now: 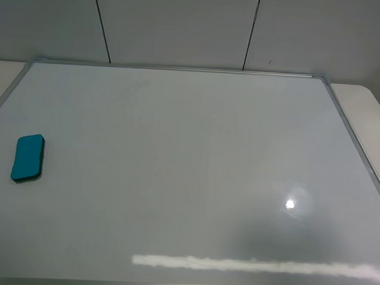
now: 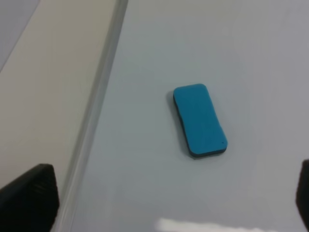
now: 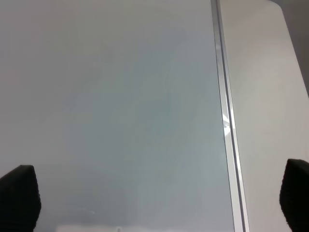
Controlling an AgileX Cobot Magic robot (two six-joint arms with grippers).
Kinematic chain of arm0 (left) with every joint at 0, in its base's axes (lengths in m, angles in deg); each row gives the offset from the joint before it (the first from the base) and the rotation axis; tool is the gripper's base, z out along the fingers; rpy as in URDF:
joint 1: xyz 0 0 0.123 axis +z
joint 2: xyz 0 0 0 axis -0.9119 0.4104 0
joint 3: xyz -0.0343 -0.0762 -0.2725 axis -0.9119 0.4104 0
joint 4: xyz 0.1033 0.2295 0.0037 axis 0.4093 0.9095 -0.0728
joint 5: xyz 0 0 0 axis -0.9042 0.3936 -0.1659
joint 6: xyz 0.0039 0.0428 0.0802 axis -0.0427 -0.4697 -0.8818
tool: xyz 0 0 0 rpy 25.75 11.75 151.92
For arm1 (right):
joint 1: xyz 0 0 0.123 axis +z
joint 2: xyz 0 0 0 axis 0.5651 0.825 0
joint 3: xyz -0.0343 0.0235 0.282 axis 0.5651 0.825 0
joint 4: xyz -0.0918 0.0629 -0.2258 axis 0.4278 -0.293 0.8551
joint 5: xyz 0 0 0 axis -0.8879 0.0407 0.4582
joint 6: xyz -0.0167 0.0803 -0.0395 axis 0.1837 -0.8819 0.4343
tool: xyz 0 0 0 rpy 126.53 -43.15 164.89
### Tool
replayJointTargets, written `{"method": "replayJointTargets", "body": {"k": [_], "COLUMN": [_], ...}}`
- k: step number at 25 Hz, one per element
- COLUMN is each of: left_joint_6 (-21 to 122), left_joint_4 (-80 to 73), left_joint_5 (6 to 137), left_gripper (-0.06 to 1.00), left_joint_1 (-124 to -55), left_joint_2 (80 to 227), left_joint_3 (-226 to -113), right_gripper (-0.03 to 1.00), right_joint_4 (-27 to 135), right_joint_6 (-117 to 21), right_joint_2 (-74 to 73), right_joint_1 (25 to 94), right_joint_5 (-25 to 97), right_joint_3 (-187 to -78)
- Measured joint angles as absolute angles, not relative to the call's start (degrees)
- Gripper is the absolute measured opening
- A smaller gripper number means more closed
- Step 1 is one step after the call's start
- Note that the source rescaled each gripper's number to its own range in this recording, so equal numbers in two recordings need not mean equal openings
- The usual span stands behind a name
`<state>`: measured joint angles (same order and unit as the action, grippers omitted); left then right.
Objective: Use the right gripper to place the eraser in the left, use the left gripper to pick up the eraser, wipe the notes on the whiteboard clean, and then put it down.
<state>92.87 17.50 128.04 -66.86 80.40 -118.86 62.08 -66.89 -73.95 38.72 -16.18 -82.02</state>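
The whiteboard [image 1: 194, 180] fills most of the exterior high view, glossy white in a thin silver frame. Near its left edge the teal-blue eraser [image 1: 28, 158] lies flat with its dark underside down. The notes are out of view in every frame. Neither arm shows in the exterior high view. In the left wrist view the left gripper [image 2: 171, 195] hangs open above the board, and the eraser [image 2: 200, 120] lies untouched beyond its fingers [image 2: 30, 199]. The right gripper [image 3: 159, 195] is open over bare board beside the frame, its fingertips [image 3: 19, 193] wide apart with nothing between them.
Pale tabletop [image 1: 362, 103] borders the board on the right, and also on the left [image 2: 48, 87]. The silver frame rail [image 3: 227, 130] runs close by the right gripper. A grey panelled wall [image 1: 182, 25] stands behind. Lamp glare [image 1: 290, 204] marks the board's near right.
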Motion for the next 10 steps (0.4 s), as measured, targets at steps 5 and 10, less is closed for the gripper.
{"method": "replayJointTargets", "body": {"k": [5,10], "left_joint_6": [92.9,92.9], "left_joint_4": [17.5,17.5], "left_joint_5": [128.0,128.0], "left_gripper": [1.00,1.00], "left_joint_1": [-66.9,-66.9], "left_joint_2": [80.4,80.4], "left_joint_3": [-118.9,-118.9], "right_gripper": [1.00,1.00], "right_joint_4": [62.1,62.1], "right_joint_6": [-66.9,-66.9], "right_joint_2": [-73.9,-73.9], "right_joint_1": [38.7,38.7], "right_joint_5": [-16.2,-16.2], "right_joint_3": [-82.0,-82.0]}}
